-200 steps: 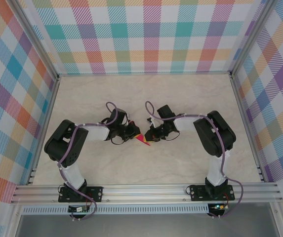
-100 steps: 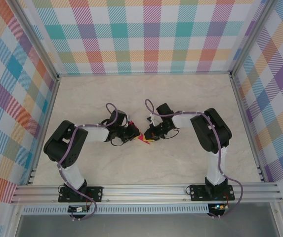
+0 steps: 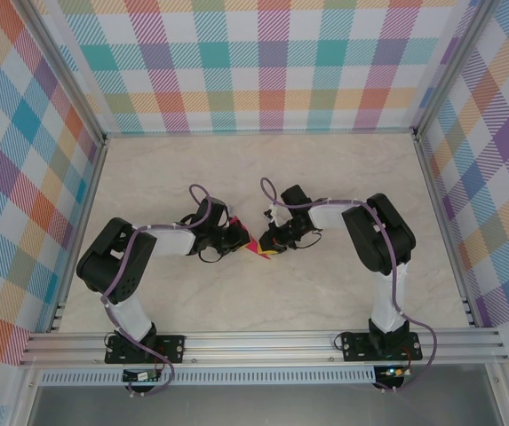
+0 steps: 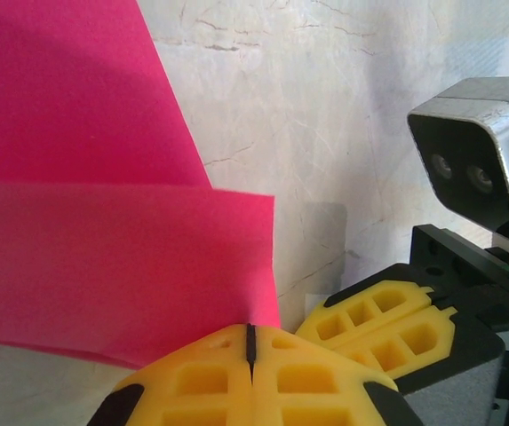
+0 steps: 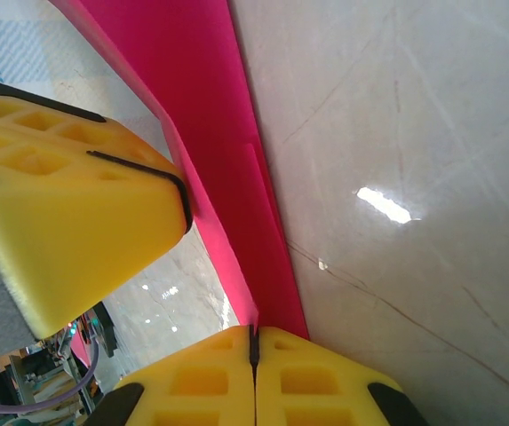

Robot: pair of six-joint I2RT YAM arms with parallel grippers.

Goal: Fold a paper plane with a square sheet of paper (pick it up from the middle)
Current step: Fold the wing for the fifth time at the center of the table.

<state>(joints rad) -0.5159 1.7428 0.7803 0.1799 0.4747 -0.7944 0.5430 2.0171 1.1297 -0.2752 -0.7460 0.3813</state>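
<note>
Both arms shifted slightly farther across the counter (image 3: 325,177), left tool (image 4: 250,346) and right tool (image 5: 255,348) just beside each other, each clamped on the folded pink paper (image 4: 103,266)

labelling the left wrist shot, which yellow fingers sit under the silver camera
The right gripper's fingers, at the right edge, below the silver camera. The left gripper's own fingers, bottom centre, pinch the pink paper.
</note>
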